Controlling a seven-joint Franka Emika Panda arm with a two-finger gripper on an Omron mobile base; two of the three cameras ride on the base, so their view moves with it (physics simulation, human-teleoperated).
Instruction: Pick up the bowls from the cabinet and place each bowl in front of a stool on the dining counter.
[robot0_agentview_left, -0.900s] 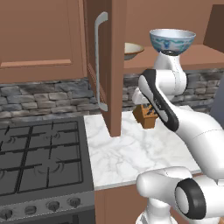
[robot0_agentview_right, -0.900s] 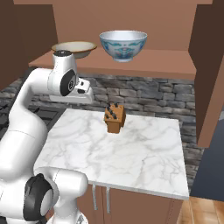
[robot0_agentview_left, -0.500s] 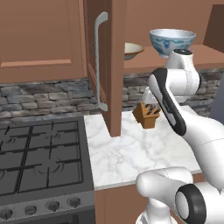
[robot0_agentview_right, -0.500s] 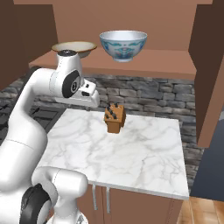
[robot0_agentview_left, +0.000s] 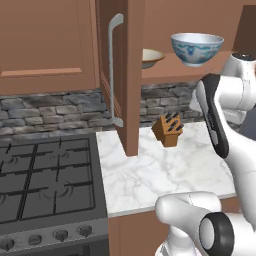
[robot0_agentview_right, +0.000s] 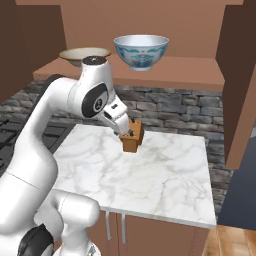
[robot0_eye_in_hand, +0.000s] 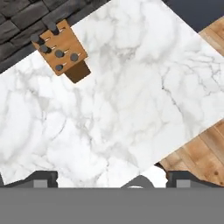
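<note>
**Gripper wide open and empty above the short marble worktop; both bowls on the cabinet shelf**

The gripper (robot0_eye_in_hand: 112, 177) has its two dark fingertips (robot0_eye_in_hand: 41, 178) set far apart at the bottom corners of the hand view, with nothing between them and nothing touched. It looks down on the marble worktop (robot0_eye_in_hand: 131, 87). In the right base view the gripper (robot0_agentview_right: 121, 127) hangs just in front of the knife block (robot0_agentview_right: 133, 140), below the shelf level.

The blue-patterned white bowl (robot0_agentview_right: 141, 51) stands upright on the open shelf of the cabinet (robot0_agentview_right: 190, 67). The beige-tan bowl (robot0_agentview_right: 85, 54) sits on the same shelf, to its left in that view and partly hidden behind the top of the arm. The two bowls are near each other but apart. In the left base view the blue-patterned white bowl (robot0_agentview_left: 197, 48) is clear to see, and the beige-tan bowl (robot0_agentview_left: 151, 58) is partly masked by the open cabinet door (robot0_agentview_left: 131, 75), which carries a long silver bar handle (robot0_agentview_left: 114, 70).

The knife block (robot0_agentview_left: 167, 129) stands on the worktop beneath the shelf. A black gas hob (robot0_agentview_left: 47, 177) adjoins the worktop. A grey stone backsplash (robot0_agentview_right: 165, 107) runs behind. Wooden flooring (robot0_eye_in_hand: 205, 148) shows past the worktop edge.
</note>
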